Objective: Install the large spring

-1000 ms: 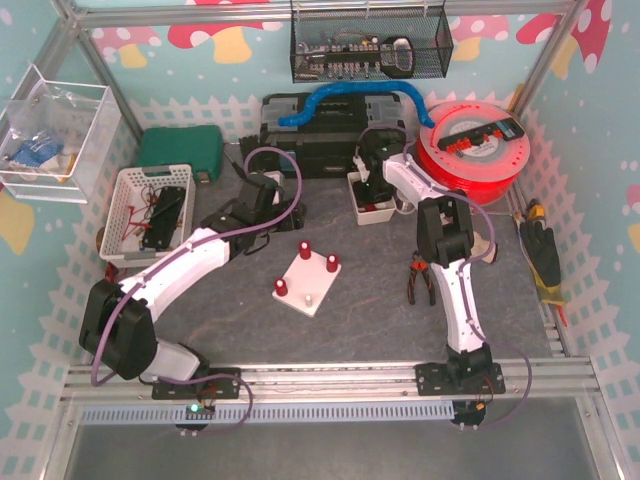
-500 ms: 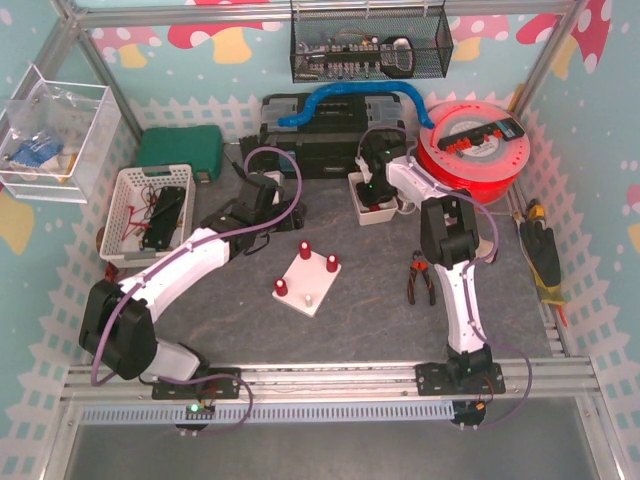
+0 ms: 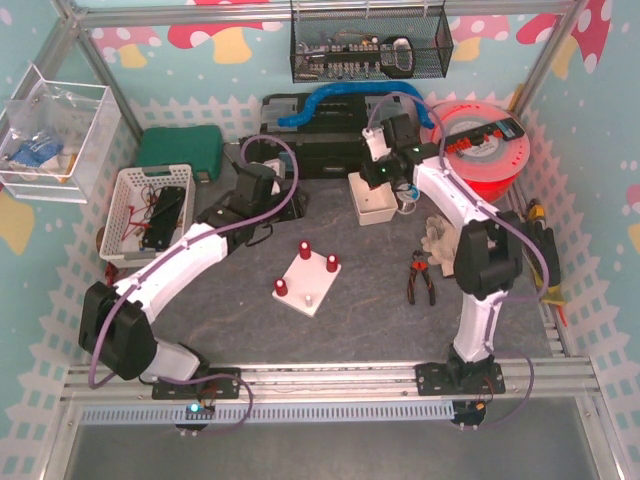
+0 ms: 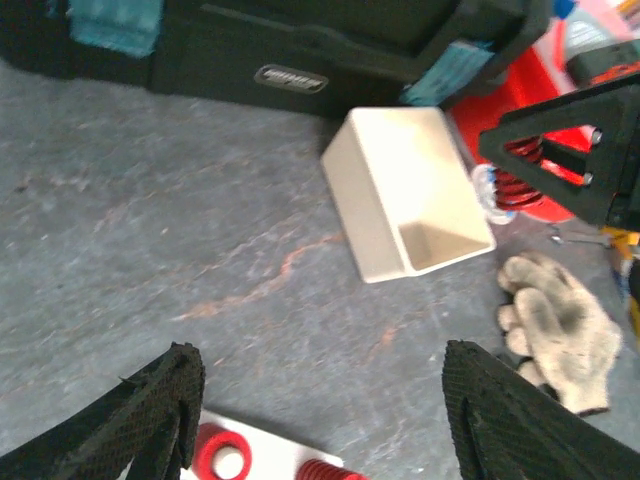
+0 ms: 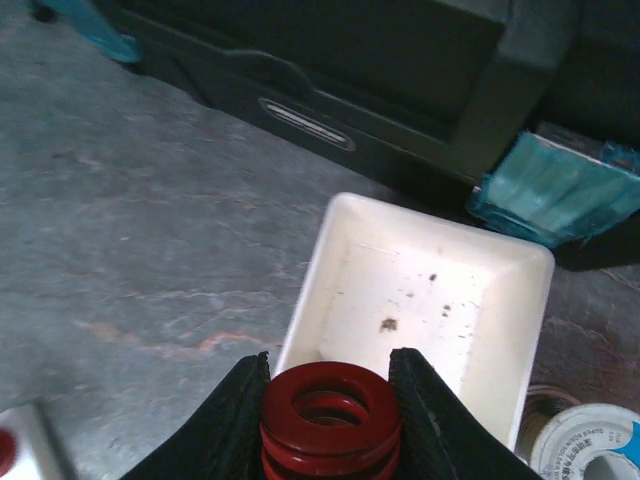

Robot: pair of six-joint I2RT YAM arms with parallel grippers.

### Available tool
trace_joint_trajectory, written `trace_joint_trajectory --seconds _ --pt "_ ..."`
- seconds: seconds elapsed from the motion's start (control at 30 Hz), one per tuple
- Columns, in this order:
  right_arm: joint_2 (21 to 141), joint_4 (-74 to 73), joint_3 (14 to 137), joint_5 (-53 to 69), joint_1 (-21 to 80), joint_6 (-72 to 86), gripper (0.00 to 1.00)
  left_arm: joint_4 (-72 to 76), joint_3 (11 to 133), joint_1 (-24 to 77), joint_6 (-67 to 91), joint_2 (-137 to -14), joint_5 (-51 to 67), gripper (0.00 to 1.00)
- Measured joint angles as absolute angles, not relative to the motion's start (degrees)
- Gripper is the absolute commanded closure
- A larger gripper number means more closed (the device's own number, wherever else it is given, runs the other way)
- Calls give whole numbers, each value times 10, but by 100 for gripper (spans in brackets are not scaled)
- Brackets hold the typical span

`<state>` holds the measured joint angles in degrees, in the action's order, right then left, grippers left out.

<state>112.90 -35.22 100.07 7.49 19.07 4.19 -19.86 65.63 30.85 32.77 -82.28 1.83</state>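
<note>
The right gripper [image 5: 330,400] holds the large spring [image 5: 292,428], a fat red coil. Its two black fingers [image 5: 236,425] press on the coil from both sides, so the jaws are closed only as far as the spring lets them. The spring hangs in the air above one end of the white bin [image 5: 420,290] (the bin has a few dark specks on its floor). The bin sits toward the far edge of the table [image 3: 350,330], just in front of the black toolbox [image 3: 320,150].

The left gripper [image 4: 322,358] hangs over the table to the left of the bin. Its jaws are wide apart and there is nothing between them. Near the middle of the table lies the white plate [image 3: 305,283] with three short red pieces standing on it. A glove [image 3: 437,236] and pliers [image 3: 418,278] lie toward the right edge.
</note>
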Motion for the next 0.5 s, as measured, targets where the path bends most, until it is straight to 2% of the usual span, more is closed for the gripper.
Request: trace_joint_trajectory --seconds 0.2,0.5 --pt "1040 -295 910 161 191 9 89 -198 702 309 361 -826 75 50" --pt "1010 -245 862 222 203 -28 90 -201 734 296 424 -846 163 49"
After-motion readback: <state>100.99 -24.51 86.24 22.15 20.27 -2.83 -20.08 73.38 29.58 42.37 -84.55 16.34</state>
